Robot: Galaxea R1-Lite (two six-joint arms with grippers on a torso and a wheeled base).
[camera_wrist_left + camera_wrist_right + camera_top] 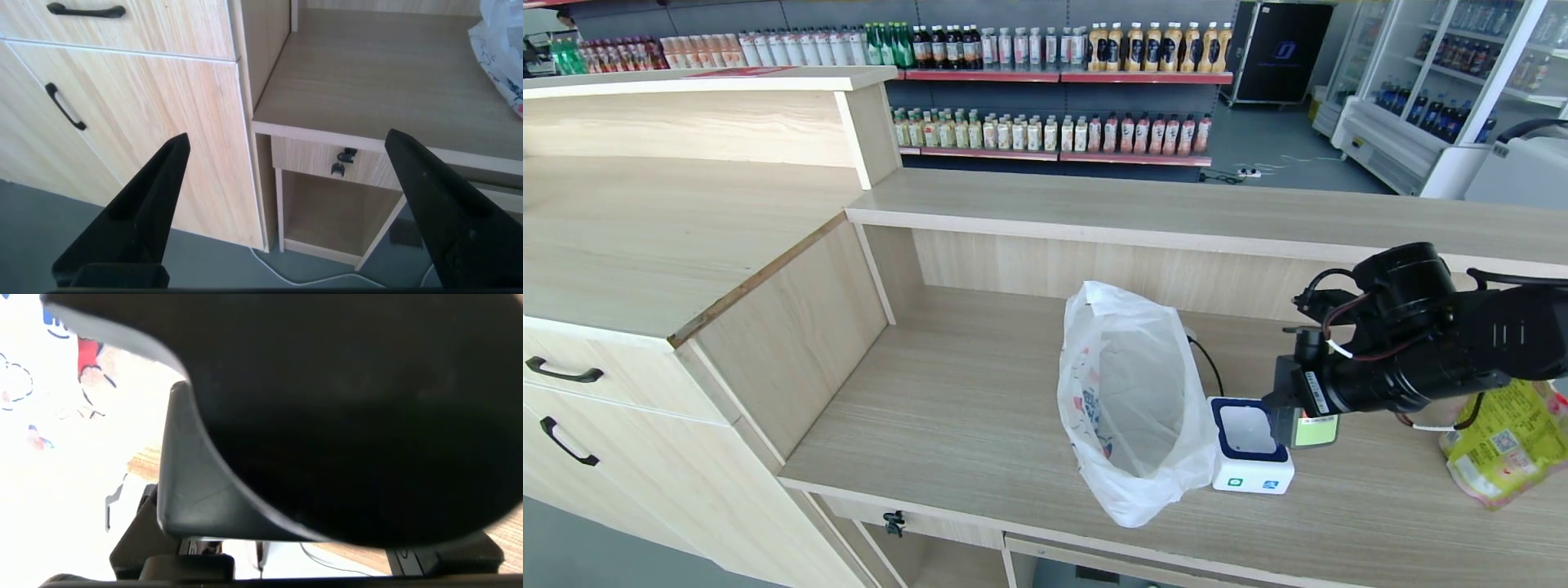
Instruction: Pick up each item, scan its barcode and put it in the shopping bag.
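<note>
Spread wide and empty, left gripper [287, 137] hangs before the counter [368, 73] front. Beyond, the shopping bag [1131, 392] runs 6-to-12 o'clock, mouth up, touching the scanner [1252, 474] at its 3 o'clock. Above that, right gripper [1290, 418] clamps a dark item with a pale-green label [1316, 430], long axis unclear.

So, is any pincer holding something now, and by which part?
The right pincer holds a dark item with a pale green label close to the scanner; the gripped part cannot be told. The left pincer is open and empty.
</note>
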